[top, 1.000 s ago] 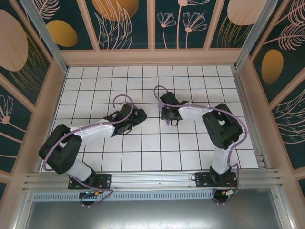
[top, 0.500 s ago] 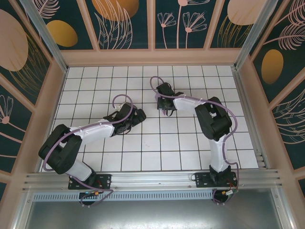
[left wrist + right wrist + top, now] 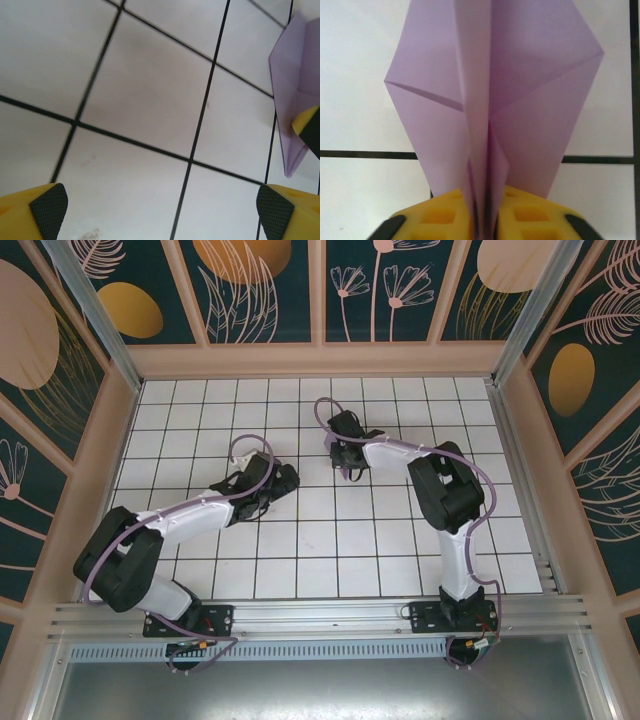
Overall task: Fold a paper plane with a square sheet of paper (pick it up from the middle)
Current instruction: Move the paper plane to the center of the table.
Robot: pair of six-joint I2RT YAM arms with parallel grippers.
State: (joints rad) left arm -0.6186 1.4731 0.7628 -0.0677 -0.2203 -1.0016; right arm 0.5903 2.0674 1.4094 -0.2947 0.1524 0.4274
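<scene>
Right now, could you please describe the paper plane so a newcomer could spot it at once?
On the white tiled table, look near the middle, at the right gripper. Pinched between its yellow fingers is the paper plane: lilac, sharply creased paper, unlike the plain white tiles around it.
</scene>
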